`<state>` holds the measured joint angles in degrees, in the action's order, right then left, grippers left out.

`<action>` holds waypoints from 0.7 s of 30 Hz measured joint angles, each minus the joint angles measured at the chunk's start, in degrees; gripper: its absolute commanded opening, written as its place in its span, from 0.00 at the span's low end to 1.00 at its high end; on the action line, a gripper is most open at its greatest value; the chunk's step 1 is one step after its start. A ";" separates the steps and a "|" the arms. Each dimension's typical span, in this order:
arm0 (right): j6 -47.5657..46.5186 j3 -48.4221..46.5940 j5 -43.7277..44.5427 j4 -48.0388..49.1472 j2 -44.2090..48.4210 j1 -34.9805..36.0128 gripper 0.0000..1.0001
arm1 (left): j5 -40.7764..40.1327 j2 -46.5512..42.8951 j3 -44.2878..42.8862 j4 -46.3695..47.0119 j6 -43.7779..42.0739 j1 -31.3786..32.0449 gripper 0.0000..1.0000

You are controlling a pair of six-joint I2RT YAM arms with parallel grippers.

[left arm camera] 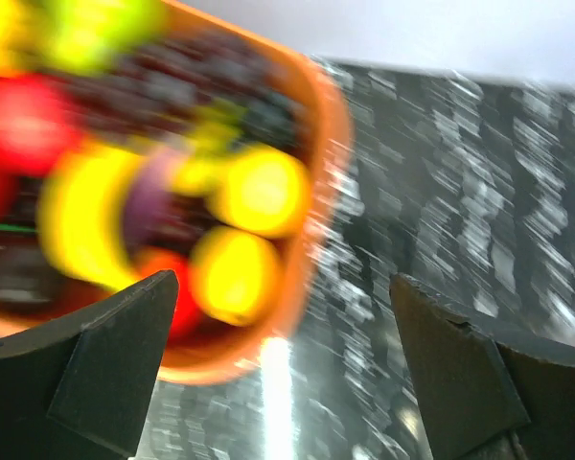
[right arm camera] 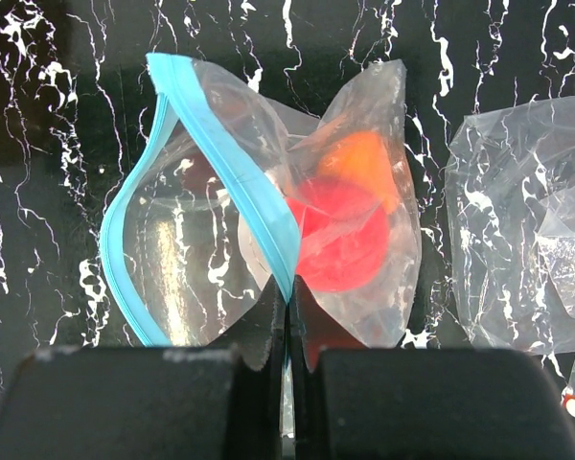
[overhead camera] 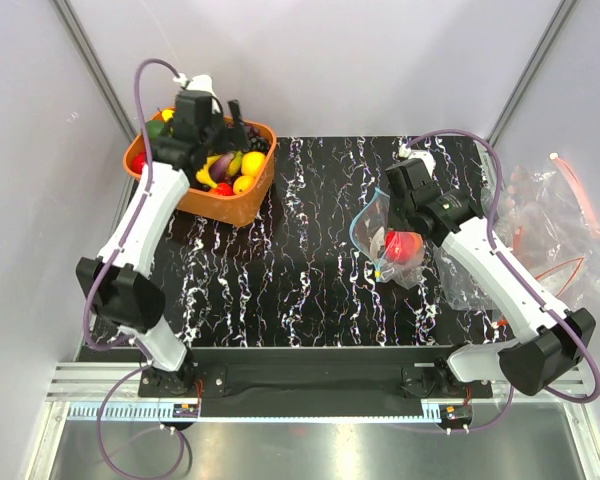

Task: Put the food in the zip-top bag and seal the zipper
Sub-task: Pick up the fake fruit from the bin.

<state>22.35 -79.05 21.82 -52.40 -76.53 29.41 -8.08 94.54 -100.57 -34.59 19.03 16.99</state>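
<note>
You are looking at a black surface (overhead camera: pixel 310 270) that is showing white marbled veins. The clear zip-top bag (right arm camera: pixel 172 259) is carrying a light blue zipper (right arm camera: pixel 232 172), with red fruit (right arm camera: pixel 340 244) and orange fruit (right arm camera: pixel 364 163) showing through. The basket (overhead camera: pixel 230 210) is glowing orange, its fruit pile (overhead camera: pixel 230 170) mixing yellow, red and dark purple.

A black worktop (overhead camera: pixel 310 270) veined in white is occupying the centre of the cell. Pale grey wall panels (overhead camera: pixel 330 60) are enclosing it on three sides, with metal corner posts (overhead camera: pixel 88 55) joining them. An aluminium rail (overhead camera: pixel 320 408) is reflecting light along the near edge.
</note>
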 measured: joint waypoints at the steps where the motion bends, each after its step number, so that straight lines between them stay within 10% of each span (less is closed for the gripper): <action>1: -0.04 0.00 0.00 -0.02 0.15 0.00 0.00 | -0.96 1.03 -1.49 -0.61 -0.50 -1.49 0.99; 12: -0.22 0.02 -0.35 0.02 0.39 0.00 0.00 | -8.13 18.12 -11.32 -9.75 -6.95 -9.46 0.96; 21: -0.28 0.68 -0.39 0.20 0.39 0.00 0.00 | -7.08 22.43 -7.48 -6.69 -6.91 -11.50 0.32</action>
<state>22.06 -78.37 21.43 -52.21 -76.14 29.41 -15.16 116.97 -108.05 -41.28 12.12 5.50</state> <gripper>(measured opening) 0.028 0.407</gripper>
